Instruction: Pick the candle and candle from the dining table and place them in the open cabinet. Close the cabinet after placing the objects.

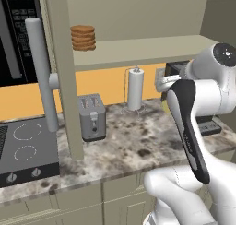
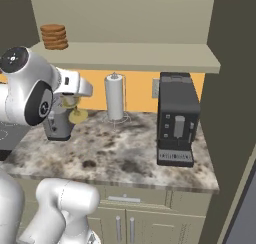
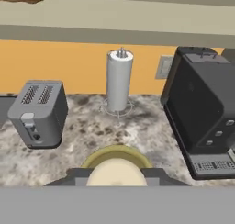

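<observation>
My gripper is shut on the cream candle, whose brass-gold holder hangs below the hand. In the hand view the candle's round top sits between the dark fingertips, with the brass rim behind it. The held candle is in the air over the stone counter, in front of the toaster and below the cabinet shelf. The cabinet is open; its beige door with a long grey bar handle stands edge-on at the left. From the left base view the gripper is partly behind my arm. The dining table is out of view.
A stack of brown discs lies on the cabinet shelf's left end. On the counter stand a grey toaster, a white paper-towel roll and a black coffee machine. A black cooktop and microwave are at the left.
</observation>
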Tool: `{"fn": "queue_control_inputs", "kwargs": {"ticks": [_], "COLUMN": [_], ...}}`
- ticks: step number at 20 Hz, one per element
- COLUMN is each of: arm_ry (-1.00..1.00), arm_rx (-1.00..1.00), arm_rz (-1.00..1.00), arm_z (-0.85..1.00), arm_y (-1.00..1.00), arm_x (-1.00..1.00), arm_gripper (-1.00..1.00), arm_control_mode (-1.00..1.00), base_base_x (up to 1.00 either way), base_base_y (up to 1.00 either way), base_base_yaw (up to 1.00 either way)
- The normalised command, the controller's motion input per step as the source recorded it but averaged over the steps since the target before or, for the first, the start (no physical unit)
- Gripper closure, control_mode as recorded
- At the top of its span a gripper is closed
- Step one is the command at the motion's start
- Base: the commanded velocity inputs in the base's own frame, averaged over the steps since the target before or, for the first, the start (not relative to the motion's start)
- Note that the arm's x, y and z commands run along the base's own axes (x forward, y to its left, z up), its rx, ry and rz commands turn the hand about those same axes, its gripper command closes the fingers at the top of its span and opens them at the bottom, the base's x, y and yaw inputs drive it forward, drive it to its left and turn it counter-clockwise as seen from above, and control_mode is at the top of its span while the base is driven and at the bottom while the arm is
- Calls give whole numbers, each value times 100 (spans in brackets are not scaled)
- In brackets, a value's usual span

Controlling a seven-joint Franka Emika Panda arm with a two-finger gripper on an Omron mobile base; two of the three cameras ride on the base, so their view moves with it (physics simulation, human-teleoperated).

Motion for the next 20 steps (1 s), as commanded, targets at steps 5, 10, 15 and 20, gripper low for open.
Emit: {"fn": "queue_control_inputs", "kwargs": {"ticks": [5, 10, 15, 20], "arm_ry": [-16, -20, -7, 0], "arm_rx": [0, 3, 7, 7], "arm_rz": [0, 0, 0, 0], "arm_z": [8, 11, 33, 75], "arm_y": [-9, -8, -1, 0], "arm_x": [0, 4, 26, 8], "arm_gripper": [100, 100, 100, 100], "arm_control_mode": [-100, -100, -100, -100], "base_base_x": [0, 0, 0, 0], "base_base_y": [0, 0, 0, 0], "base_base_yaw": [0, 0, 0, 0]}}
